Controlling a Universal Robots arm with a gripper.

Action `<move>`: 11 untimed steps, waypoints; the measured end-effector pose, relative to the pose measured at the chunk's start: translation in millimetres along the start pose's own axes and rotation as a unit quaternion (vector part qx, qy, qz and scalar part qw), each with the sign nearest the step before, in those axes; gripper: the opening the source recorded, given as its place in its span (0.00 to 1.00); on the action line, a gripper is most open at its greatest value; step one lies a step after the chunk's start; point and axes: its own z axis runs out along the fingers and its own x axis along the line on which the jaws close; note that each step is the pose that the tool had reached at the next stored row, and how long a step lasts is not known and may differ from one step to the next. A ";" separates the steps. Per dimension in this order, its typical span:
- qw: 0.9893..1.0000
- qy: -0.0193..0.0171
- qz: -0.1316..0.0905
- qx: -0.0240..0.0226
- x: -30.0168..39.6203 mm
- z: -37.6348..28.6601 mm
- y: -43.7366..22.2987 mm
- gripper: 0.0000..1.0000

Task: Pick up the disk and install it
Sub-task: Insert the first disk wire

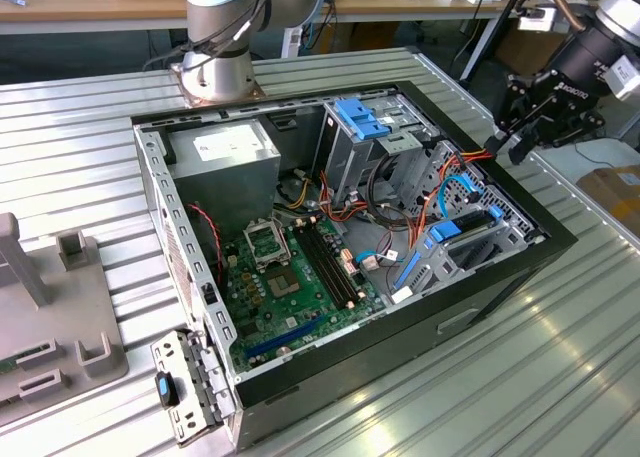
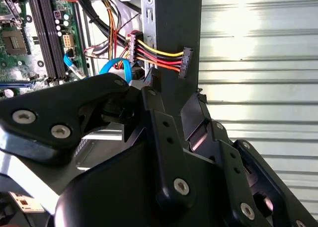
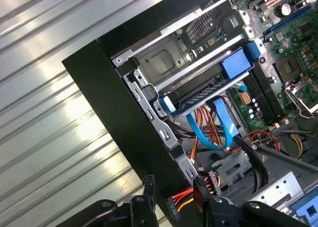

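Observation:
The disk (image 3: 201,94), a dark flat drive in a bright blue carrier, lies in the metal bay at the corner of the open computer case (image 1: 470,307). The exterior view has the disk (image 1: 462,227) near the case's right wall, with a blue cable looping up to it. My gripper (image 1: 508,142) hovers over that right wall, past the disk toward the back. In both wrist views the gripper (image 2: 173,95) (image 3: 174,187) stands open, one finger on each side of the black wall. A power connector (image 2: 186,63) on red, orange and yellow wires hangs over the wall just beyond the fingertips.
An upright metal cage with a light-blue bracket (image 1: 360,117) rises mid-case. The motherboard (image 1: 290,277) fills the floor, a grey power supply (image 1: 225,152) sits at the back left. A grey fixture (image 1: 60,307) stands at the exterior view's left on the ribbed metal table (image 1: 540,377).

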 end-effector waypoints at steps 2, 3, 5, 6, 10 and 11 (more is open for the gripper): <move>1.000 -0.001 -0.008 0.000 -1.7 2.8 -3.2 0.44; 1.000 0.000 -0.011 0.003 -1.6 2.8 -3.3 0.44; 1.000 0.001 -0.015 0.009 -1.8 2.7 -3.3 0.44; 1.000 0.008 -0.018 0.014 -2.1 2.9 -3.1 0.44; 0.998 0.043 -0.023 0.036 -6.2 3.6 0.7 0.44; 0.998 0.048 -0.024 0.040 -8.3 4.0 3.1 0.44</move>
